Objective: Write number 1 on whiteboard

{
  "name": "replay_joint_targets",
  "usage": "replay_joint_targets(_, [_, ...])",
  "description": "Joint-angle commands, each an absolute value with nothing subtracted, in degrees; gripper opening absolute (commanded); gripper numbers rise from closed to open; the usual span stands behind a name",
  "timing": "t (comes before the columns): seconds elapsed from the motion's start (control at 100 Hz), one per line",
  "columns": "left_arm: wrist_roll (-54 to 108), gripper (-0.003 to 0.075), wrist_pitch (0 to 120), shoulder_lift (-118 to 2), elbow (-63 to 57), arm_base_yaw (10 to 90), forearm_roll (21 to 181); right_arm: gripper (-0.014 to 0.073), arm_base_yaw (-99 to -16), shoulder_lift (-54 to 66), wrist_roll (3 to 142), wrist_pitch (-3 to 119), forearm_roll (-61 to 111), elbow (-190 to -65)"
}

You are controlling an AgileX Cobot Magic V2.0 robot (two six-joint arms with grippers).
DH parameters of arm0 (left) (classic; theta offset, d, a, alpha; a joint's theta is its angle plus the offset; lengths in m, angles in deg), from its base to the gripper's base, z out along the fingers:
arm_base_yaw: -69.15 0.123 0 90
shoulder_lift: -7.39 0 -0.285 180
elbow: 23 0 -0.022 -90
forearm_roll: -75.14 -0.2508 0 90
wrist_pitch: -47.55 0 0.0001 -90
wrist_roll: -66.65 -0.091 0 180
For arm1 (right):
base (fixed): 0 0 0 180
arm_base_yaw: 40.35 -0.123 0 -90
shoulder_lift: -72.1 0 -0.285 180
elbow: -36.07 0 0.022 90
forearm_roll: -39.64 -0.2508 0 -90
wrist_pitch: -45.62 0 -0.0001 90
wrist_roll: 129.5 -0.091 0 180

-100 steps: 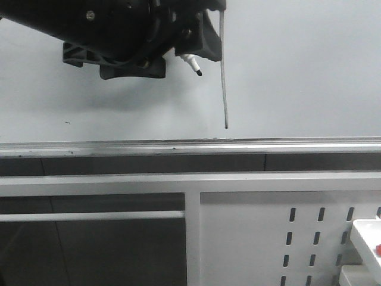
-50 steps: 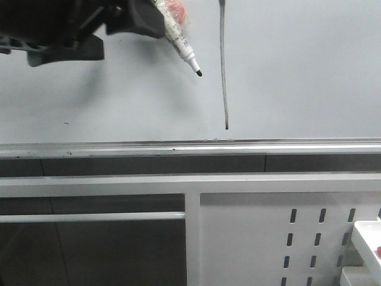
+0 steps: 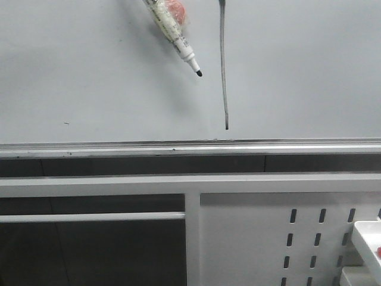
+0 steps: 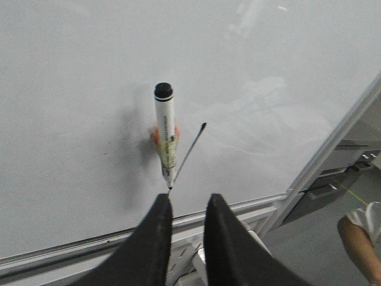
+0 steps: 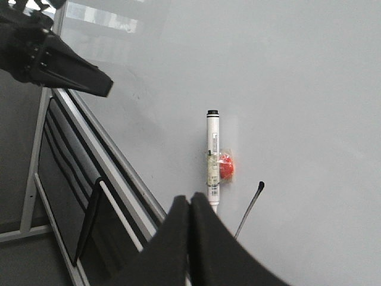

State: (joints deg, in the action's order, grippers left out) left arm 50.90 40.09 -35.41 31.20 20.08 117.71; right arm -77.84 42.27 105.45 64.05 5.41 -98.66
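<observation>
The whiteboard (image 3: 89,71) fills the upper front view above its silver rail (image 3: 119,148). The number 1 (image 3: 224,71) is a long thin dark stroke that ends in a dot at the top. A white marker (image 3: 172,30) with an orange clip hangs slanted on the board, tip down, just left of the stroke. In the left wrist view my left gripper (image 4: 187,199) is open and empty, back from the marker (image 4: 165,137) and the number 1 (image 4: 189,152). My right gripper (image 5: 190,201) is shut on nothing, short of the marker (image 5: 212,155). Neither gripper shows in the front view.
Below the rail stand a grey frame and a white perforated panel (image 3: 286,238), with a white tray (image 3: 366,238) at the lower right. A tiny dark speck (image 3: 66,123) marks the board. The left arm (image 5: 53,56) shows in the right wrist view. A person's arm (image 4: 360,241) is nearby.
The left gripper held the marker beside the stroke, let it go on the board, then drew off to the left and out of the front view. The marker stays in place.
</observation>
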Motion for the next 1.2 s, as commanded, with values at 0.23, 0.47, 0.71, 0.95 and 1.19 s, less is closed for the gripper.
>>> replay_joint_targets(0.23, [50.5,-0.002,43.2,-22.6,31.3,19.7,113.6,-0.0059,-77.6,41.6,105.3,60.6,5.1,-100.0])
replay_joint_targets(0.47, [50.5,-0.002,43.2,-22.2,31.3,19.7,113.6,-0.0059,-77.6,41.6,105.3,60.6,5.1,-100.0])
replay_joint_targets(0.71, [49.9,-0.002,43.3,-22.2,31.5,19.7,111.0,-0.0059,-77.6,41.6,105.3,60.6,5.1,-100.0])
replay_joint_targets(0.95, [45.6,-0.002,40.5,-21.9,38.8,24.9,92.2,-0.0059,-77.6,41.6,105.3,60.6,5.1,-100.0])
replay_joint_targets(1.19, [47.1,-0.002,40.5,-12.4,47.9,40.3,89.6,-0.0059,-77.6,41.6,105.3,60.6,5.1,-100.0])
